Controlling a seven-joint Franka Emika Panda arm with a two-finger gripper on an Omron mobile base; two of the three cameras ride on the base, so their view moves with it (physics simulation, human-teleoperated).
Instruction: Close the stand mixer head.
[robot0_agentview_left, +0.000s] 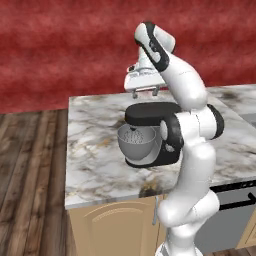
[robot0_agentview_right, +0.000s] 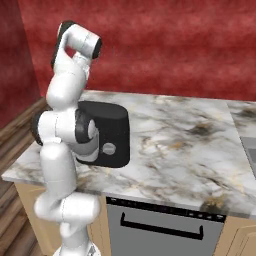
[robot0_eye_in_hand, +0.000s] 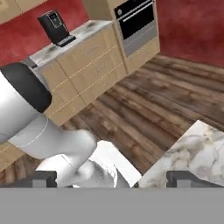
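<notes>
Marble counter (robot0_agentview_left: 95, 170): black stand mixer head (robot0_agentview_left: 150, 114) lies level over bowl (robot0_agentview_left: 136, 143).

The mixer (robot0_agentview_left: 150, 135) stands on the bench (robot0_agentview_left: 95, 165), near its front edge. Its bowl (robot0_agentview_left: 136, 141) sits under the mixer head (robot0_agentview_left: 150, 114), in front of the base (robot0_agentview_right: 112, 135). The end effector (robot0_agentview_left: 145, 90) hangs just above the head. A dishwasher (robot0_agentview_right: 160, 225) sits below the bench, right of the mixer.
</notes>
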